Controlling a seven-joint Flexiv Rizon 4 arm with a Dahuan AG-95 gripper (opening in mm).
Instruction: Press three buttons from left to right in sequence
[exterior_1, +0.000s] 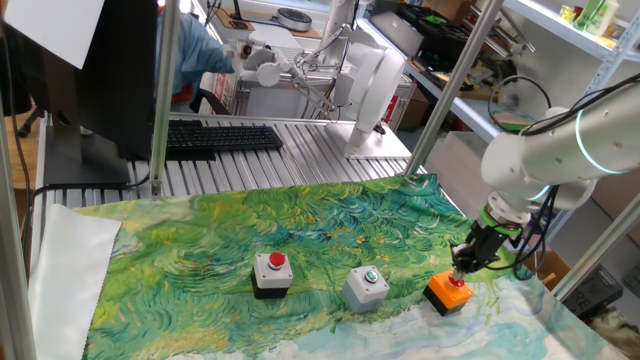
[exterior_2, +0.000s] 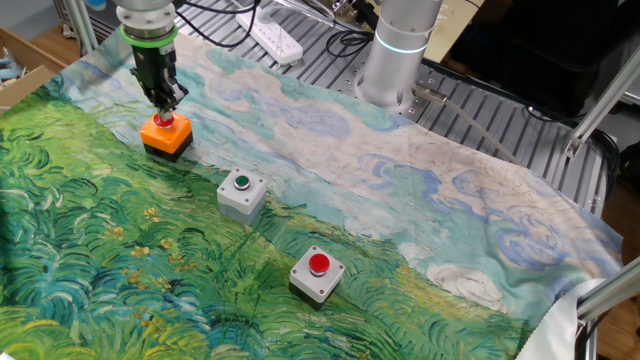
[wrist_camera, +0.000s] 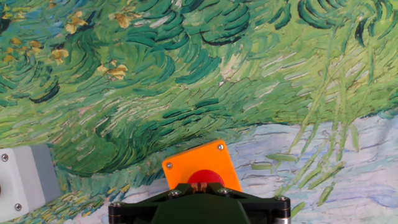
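From the left, the black-and-white box with red button (exterior_1: 272, 273) sits on the painted cloth (exterior_1: 200, 250) covering the bench, untouched by me. Just beside it to the right, the grey box with green button (exterior_1: 367, 287) is also clear of me. At the far right, my jaws (exterior_1: 464, 266) are closed, empty, pointing straight down onto the orange box with red button (exterior_1: 447, 292). I judge this the last press of the sequence, with only lifting away left.
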